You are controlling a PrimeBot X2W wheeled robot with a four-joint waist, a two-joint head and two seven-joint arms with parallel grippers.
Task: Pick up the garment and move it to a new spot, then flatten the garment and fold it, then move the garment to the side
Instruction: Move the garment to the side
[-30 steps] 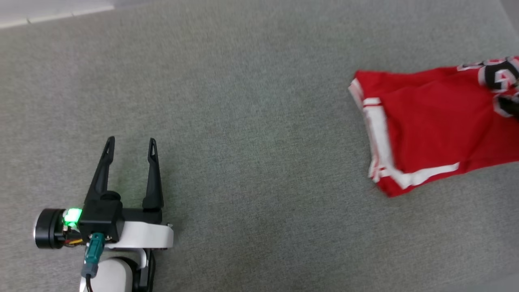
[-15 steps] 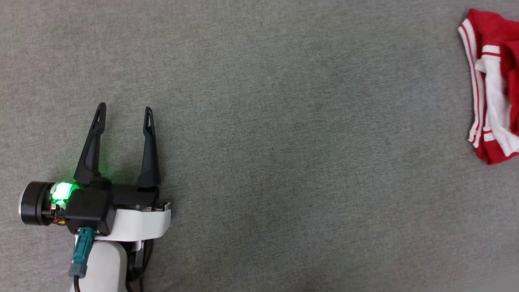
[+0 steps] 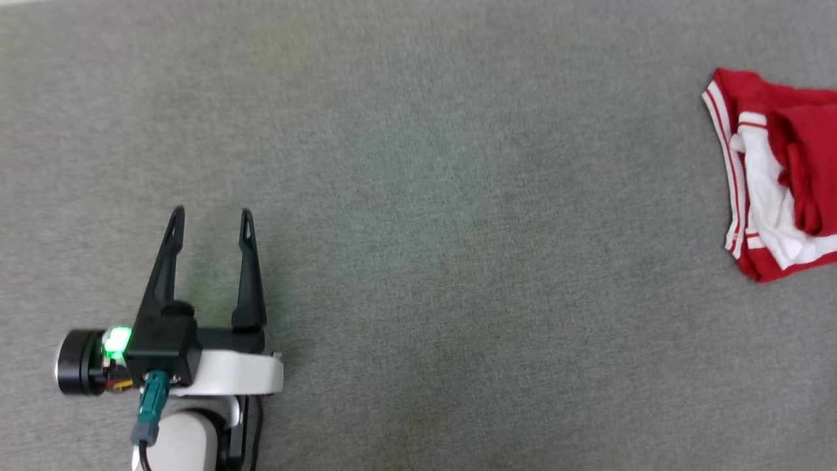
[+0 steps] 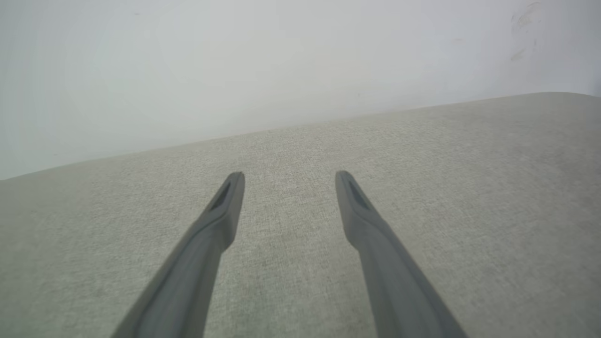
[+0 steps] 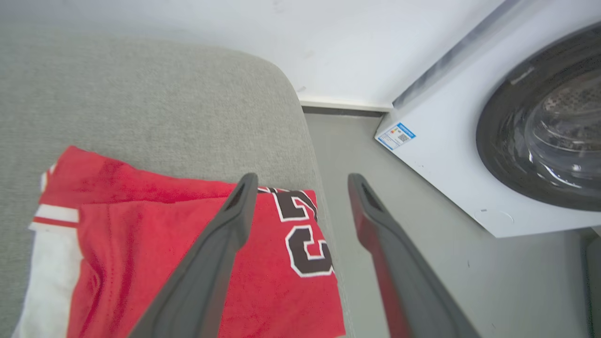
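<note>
My right gripper (image 5: pixel 301 177), spread and empty, could nudge the shirt (image 5: pixel 117 234) off the cushion (image 5: pixel 141 94) edge onto the floor (image 5: pixel 357 141).

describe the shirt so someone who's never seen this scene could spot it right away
Look across the wide grey fabric surface to its right edge, the side next to the white washing machine. There lies the garment, a folded red jersey T-shirt. Its white sleeve with red-striped trim and its dark, white-outlined numerals set it apart from the plain grey around it.
</note>
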